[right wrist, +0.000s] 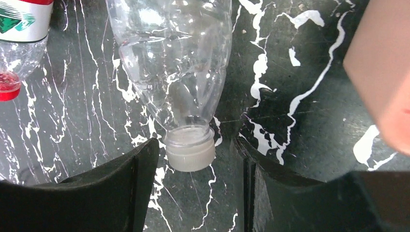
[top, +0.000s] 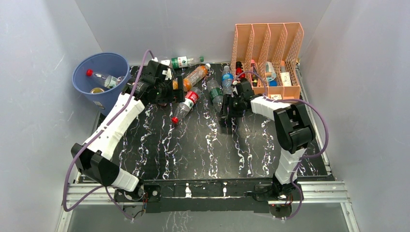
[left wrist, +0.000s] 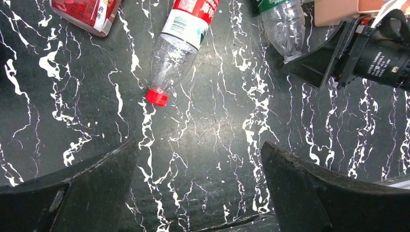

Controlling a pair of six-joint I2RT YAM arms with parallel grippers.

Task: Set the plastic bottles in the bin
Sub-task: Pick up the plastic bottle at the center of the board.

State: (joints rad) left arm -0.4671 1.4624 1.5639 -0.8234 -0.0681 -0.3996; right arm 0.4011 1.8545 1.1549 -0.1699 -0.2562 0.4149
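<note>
Several plastic bottles lie at the back of the table: a green-labelled one [top: 181, 61], an orange one [top: 193, 76], a red-labelled one with a red cap [top: 186, 104] [left wrist: 181, 43], a clear green-labelled one [top: 215, 93] and a blue-labelled one [top: 227, 77]. The blue bin [top: 80, 72] stands at the back left and holds a red-capped bottle [top: 99, 76]. My left gripper [top: 168, 94] [left wrist: 200, 164] is open and empty above the table, near the red-labelled bottle. My right gripper [top: 226, 113] [right wrist: 196, 154] is open, with the clear bottle's [right wrist: 169, 63] white cap [right wrist: 189, 147] between its fingertips.
The peach file organizer [top: 268, 53] [right wrist: 382, 63] stands at the back right, close to my right gripper, with small bottles in its slots. Grey walls enclose the table on three sides. My right gripper also shows in the left wrist view [left wrist: 338, 53].
</note>
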